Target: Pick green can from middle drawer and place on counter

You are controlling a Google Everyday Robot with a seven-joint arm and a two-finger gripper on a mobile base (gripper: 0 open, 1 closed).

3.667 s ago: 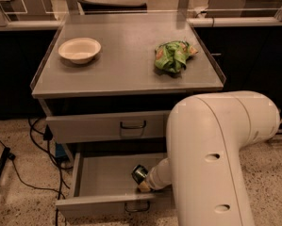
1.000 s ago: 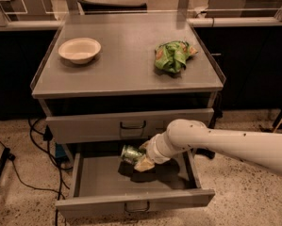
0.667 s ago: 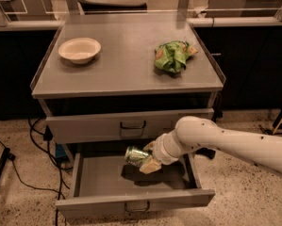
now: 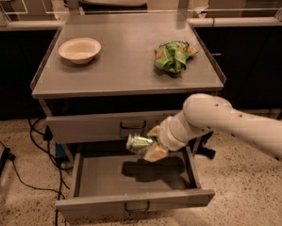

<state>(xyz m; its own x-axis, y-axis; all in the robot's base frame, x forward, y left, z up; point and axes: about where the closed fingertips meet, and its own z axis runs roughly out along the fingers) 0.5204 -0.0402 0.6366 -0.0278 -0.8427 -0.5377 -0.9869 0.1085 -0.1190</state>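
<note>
- Grey metal counter [image 4: 121, 74] fills the upper middle of the camera view, and you can see low raised rims along its left and right edges.
- On it, a beige bowl [image 4: 79, 49] sits at upper left and a crumpled green-and-orange snack bag [image 4: 172, 55] at upper right. You have open surface between them and along the front edge.
- Just under that front edge, the top drawer [image 4: 93, 126] is closed, with its dark handle at centre.
- The middle drawer [image 4: 131, 202] is pulled out toward the bottom of the frame, and a dark shadow lies on its floor.
- Your gripper [image 4: 149, 145] hangs at frame centre, above the open drawer, just in front of the top drawer's face and below counter level.
- Its two pale fingers are clamped on the green can [image 4: 138, 142], which lies on its side in the air, clear of the drawer floor.
- The white arm [image 4: 225, 121] reaches in from the right edge, passing over the drawer's right wall.
- Dark cables [image 4: 18, 173] trail across the speckled floor at lower left.
</note>
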